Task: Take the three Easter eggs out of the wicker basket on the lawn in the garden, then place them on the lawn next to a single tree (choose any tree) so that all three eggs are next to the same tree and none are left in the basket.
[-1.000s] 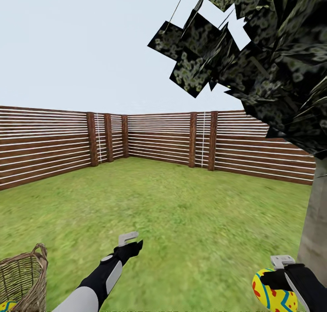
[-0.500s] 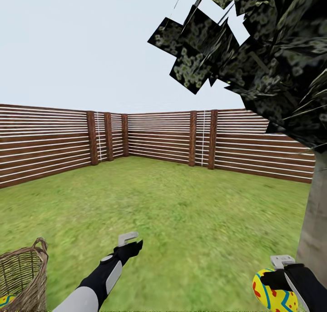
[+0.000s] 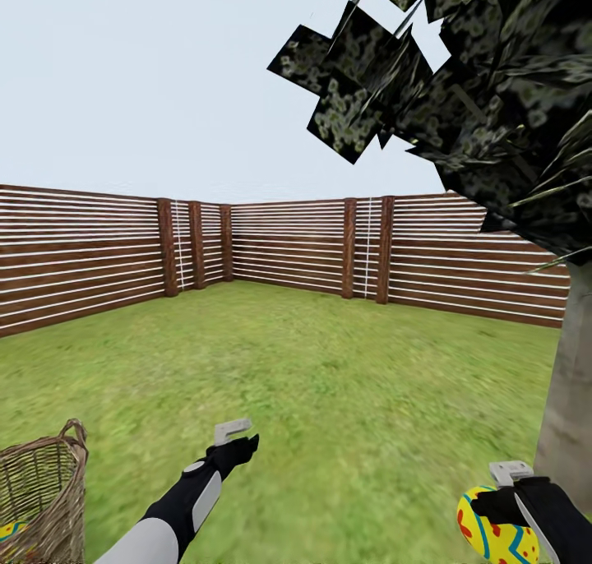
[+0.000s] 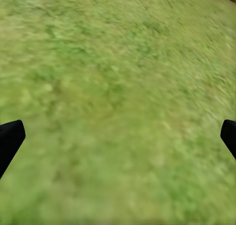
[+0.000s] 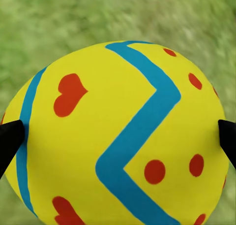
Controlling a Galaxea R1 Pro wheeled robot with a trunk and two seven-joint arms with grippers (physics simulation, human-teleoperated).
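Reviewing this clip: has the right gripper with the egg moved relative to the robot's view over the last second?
No. The right gripper sits at the same spot in the head view, shut on the Easter egg. The tree and wicker basket shifted together, so the camera moved.

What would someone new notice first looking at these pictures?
Probably the bright yellow Easter egg with its blue zigzag and red marks, gripped in the right hand low beside the tree. Next, the tree's dark blocky crown against the pale sky at upper right. The wicker basket sits on the lawn at far left, another egg's edge peeking inside.
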